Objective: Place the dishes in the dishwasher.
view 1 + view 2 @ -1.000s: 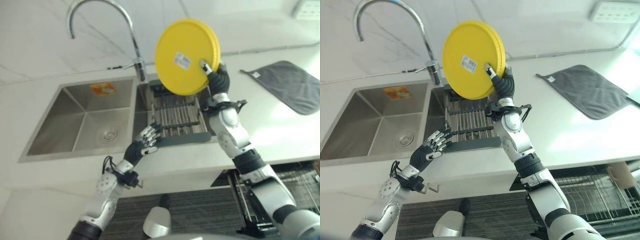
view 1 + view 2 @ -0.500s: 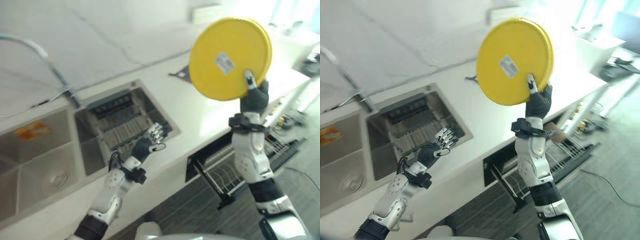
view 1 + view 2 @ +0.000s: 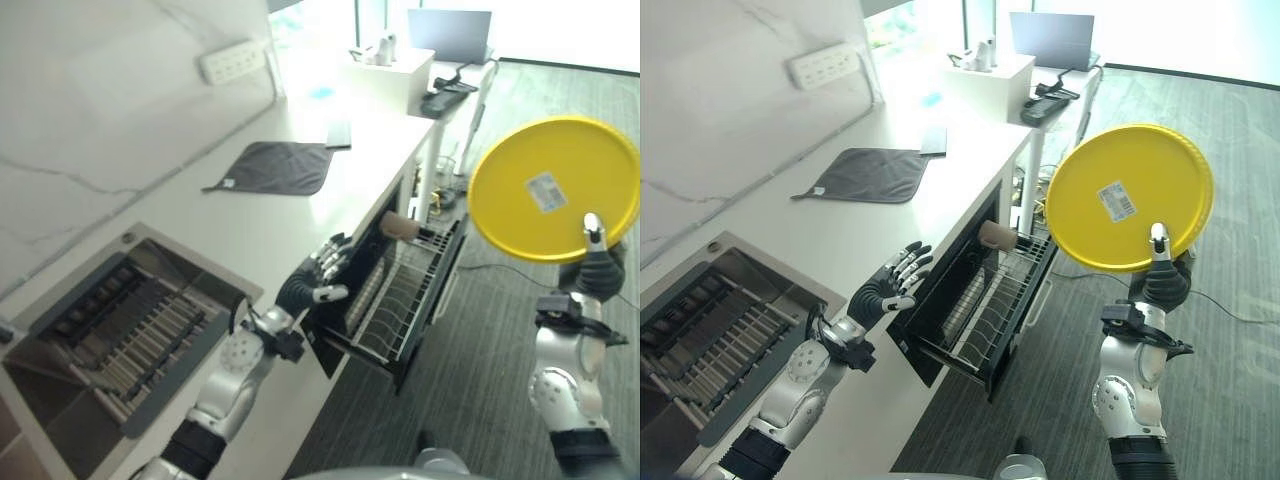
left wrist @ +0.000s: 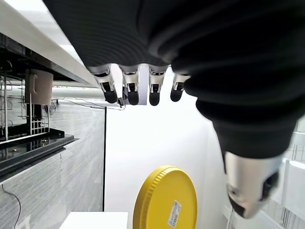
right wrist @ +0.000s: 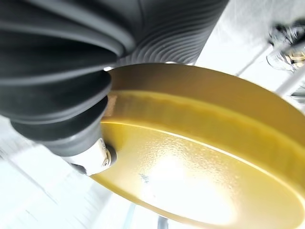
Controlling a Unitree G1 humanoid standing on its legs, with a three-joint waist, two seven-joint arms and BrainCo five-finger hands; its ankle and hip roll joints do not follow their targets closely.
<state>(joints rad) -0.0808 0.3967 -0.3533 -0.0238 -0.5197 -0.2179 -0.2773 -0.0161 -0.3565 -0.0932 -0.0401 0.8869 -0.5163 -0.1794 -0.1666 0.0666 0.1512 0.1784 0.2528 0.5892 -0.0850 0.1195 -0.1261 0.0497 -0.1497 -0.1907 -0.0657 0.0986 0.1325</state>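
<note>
Plate (image 3: 1128, 198): yellow, round, a white sticker on the face turned toward the head camera; held upright in the air, well out from the dishwasher, above the floor.
Right hand (image 3: 1164, 272): pinching the plate's lower edge, thumb on the stickered face, fingers behind it.
Left hand (image 3: 892, 284): fingers straight and spread, holding nothing, hovering at the counter edge just above the dishwasher's open front.
Dishwasher (image 3: 940, 322): under the counter, door open, wire rack (image 3: 995, 300) pulled out toward the floor.
In the rack: one brownish cup (image 3: 996, 236) on its side at the far end; the other slots look bare.
Progress: early to middle, as a judgement; plate lifted and carried near, not yet in the rack.
Left to do: bring the plate down and stand it between the rack's wires, then let go.
Counter (image 3: 890, 215): pale and smooth, directly above the dishwasher; grey cloth (image 3: 870, 173) lying flat on it.
Sink rack (image 3: 720, 340): dark, set in the counter, along it from the dishwasher, past the left arm.
Room: grey striped floor in front of the dishwasher; white marbled wall behind the counter with a power strip (image 3: 824, 64); white desk with a laptop (image 3: 1052, 40) beyond the counter's far end.
</note>
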